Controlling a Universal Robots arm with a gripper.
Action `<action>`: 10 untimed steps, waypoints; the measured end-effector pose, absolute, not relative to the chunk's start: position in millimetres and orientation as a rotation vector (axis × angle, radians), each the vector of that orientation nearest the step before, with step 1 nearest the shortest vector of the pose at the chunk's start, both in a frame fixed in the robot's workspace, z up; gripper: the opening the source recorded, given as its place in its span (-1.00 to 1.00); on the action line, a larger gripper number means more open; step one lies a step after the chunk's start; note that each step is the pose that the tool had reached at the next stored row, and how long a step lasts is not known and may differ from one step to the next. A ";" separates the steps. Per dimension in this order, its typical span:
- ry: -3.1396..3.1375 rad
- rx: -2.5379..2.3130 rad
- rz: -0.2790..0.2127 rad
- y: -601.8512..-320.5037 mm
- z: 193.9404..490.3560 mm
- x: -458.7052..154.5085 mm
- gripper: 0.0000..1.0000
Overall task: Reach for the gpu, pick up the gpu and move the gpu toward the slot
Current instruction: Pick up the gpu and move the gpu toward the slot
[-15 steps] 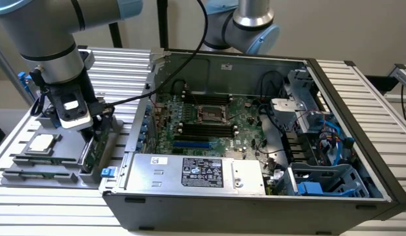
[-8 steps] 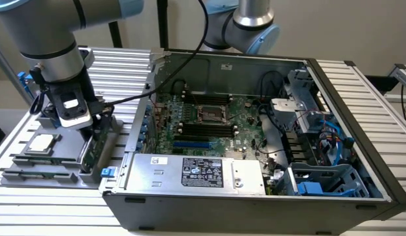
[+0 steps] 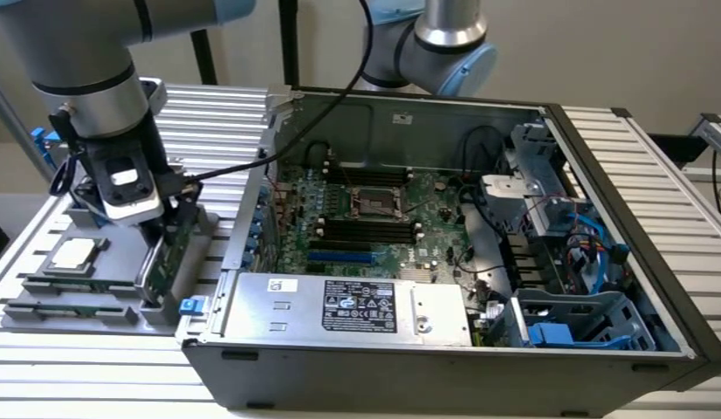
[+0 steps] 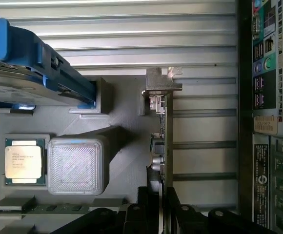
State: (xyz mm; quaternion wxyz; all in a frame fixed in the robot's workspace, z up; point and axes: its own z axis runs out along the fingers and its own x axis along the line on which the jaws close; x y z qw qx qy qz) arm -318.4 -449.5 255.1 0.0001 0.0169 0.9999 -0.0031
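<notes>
The gpu (image 3: pixel 161 266) is a thin green card standing on edge in a grey holder (image 3: pixel 116 301) at the exterior view's left. It rests in the holder. My gripper (image 3: pixel 165 234) is down over its top edge. The wrist view shows the gpu (image 4: pixel 165 146) edge-on, with its silver bracket (image 4: pixel 161 85) at the far end. My gripper (image 4: pixel 157 207) has one black finger on each side of the card, pressed against it. The blue slot (image 3: pixel 339 257) lies on the motherboard inside the open computer case (image 3: pixel 640 262).
A square silver chip (image 3: pixel 75 254) (image 4: pixel 23 161) sits in the holder beside the gpu. A silver hard drive with blue rails (image 4: pixel 34 73) lies farther along the holder. A power supply (image 3: pixel 349 307) fills the case's near side. A second arm (image 3: pixel 448 44) stands behind the case.
</notes>
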 end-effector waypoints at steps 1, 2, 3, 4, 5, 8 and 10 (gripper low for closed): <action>3.141 0.053 -0.009 -449.5 257.4 -318.0 -0.48; 3.142 0.053 -0.009 -449.6 260.3 -317.6 -0.48; 3.142 0.053 -0.008 -449.7 263.3 -317.2 -0.48; 3.143 0.053 -0.007 -449.7 266.8 -316.8 -0.48; 3.143 0.053 -0.006 -449.9 270.8 -316.3 -0.48; 3.145 0.053 -0.004 -450.2 284.1 -314.5 -0.48; 3.145 0.053 -0.003 -450.5 293.2 -312.9 -0.48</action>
